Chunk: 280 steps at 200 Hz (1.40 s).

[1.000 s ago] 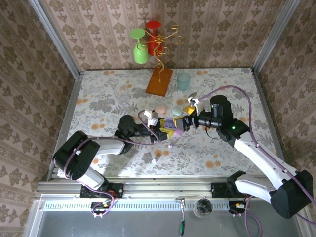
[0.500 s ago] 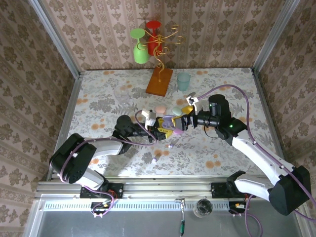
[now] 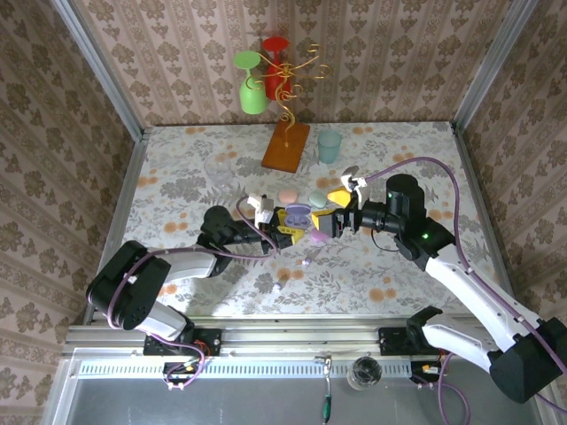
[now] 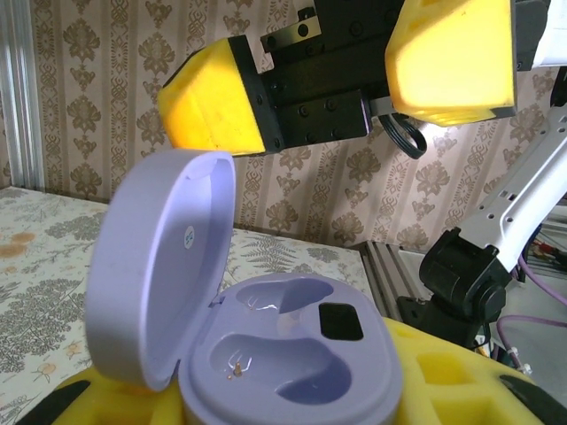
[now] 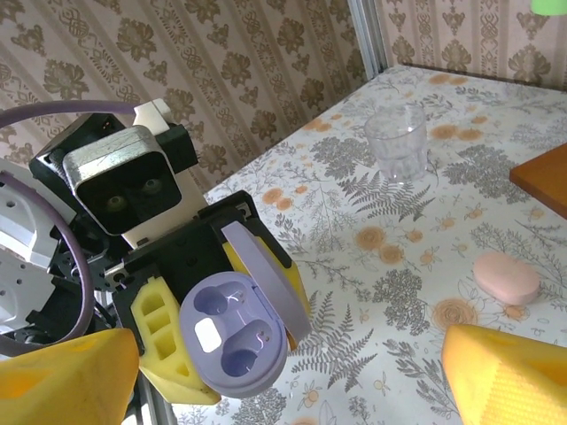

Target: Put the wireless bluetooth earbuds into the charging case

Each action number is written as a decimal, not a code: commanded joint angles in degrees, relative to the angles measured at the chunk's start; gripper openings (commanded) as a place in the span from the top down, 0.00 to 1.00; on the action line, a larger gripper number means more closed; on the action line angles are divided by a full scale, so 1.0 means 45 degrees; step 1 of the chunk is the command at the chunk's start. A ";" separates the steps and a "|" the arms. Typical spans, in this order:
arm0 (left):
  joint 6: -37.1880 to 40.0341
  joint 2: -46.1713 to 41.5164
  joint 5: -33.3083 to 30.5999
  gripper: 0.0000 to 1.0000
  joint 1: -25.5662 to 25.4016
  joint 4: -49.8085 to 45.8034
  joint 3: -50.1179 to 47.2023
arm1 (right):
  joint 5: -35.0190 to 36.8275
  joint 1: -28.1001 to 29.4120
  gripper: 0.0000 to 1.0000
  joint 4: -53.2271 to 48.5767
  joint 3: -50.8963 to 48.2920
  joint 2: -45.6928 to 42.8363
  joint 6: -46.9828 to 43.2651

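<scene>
Earbuds (image 3: 306,260) are lying as tiny pale specks on the table (image 3: 399,164), nearer my bases than the case. None is sitting in a socket.

- My left gripper (image 3: 291,227) is pressing its yellow pads together on the base of the purple charging case (image 4: 283,354). It is holding the case up, apparently clear of the table, with the lid hinged open.
- My right gripper (image 4: 332,84) is hanging spread wide just beside the case, carrying nothing.
- Both moulded wells are showing empty in the wrist views.
- Further out, a pink case (image 5: 506,276) and a clear glass (image 5: 397,152) are resting well apart from it.

Judgement on the step: the right arm is needing a bud first. The buds are looking small and glossy, so I am planning to narrow the spread before descending and pinch across the body. I am then planning to approach the case from the side away from the raised lid. The left should be keeping the case level and steady, with the wells facing up.
</scene>
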 commanded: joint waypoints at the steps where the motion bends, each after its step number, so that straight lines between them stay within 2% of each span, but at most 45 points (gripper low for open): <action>1: -0.0315 -0.0323 0.0343 0.68 0.0093 0.0448 -0.0062 | 0.0106 0.0263 0.14 -0.0348 0.0210 0.0331 -0.0391; 35: -0.0873 -0.0309 0.0976 0.69 0.0081 0.0449 0.0021 | 0.0143 0.0960 0.24 -0.0366 0.0755 0.1242 -0.0987; 55: -0.1102 -0.0290 0.1316 0.69 -0.0002 0.0449 0.0089 | 0.0046 0.1155 0.37 -0.0044 0.1102 0.1936 -0.1043; 114: -0.0992 -0.0503 0.1098 0.69 -0.0025 0.0449 -0.0130 | -0.0493 0.1195 1.00 0.0301 0.1208 0.2591 -0.1363; 135: -0.1077 -0.0427 0.0803 0.61 -0.0010 0.0449 -0.0126 | -0.0274 0.1248 1.00 0.0204 0.1043 0.2212 -0.1859; 157: -0.1473 -0.0177 0.0743 0.55 -0.0022 0.0449 0.0010 | 0.0758 0.1496 1.00 0.0405 0.0634 0.1816 -0.2543; 185: -0.1462 0.0033 0.0666 0.42 -0.0036 0.0459 0.0016 | 0.1857 0.1729 1.00 0.0739 0.0369 0.1745 -0.2666; 203: -0.1328 -0.0009 0.0582 0.38 -0.0046 0.0449 -0.0027 | 0.2074 0.1800 1.00 0.0796 0.0307 0.1784 -0.2725; 244: -0.1451 0.0008 0.0475 0.38 -0.0046 0.0449 0.0028 | 0.2105 0.1898 1.00 0.0904 0.0254 0.1784 -0.2803; 280: -0.1339 0.0099 0.0521 0.49 -0.0061 0.0444 0.0070 | 0.2021 0.1889 1.00 0.0999 0.0225 0.1785 -0.2687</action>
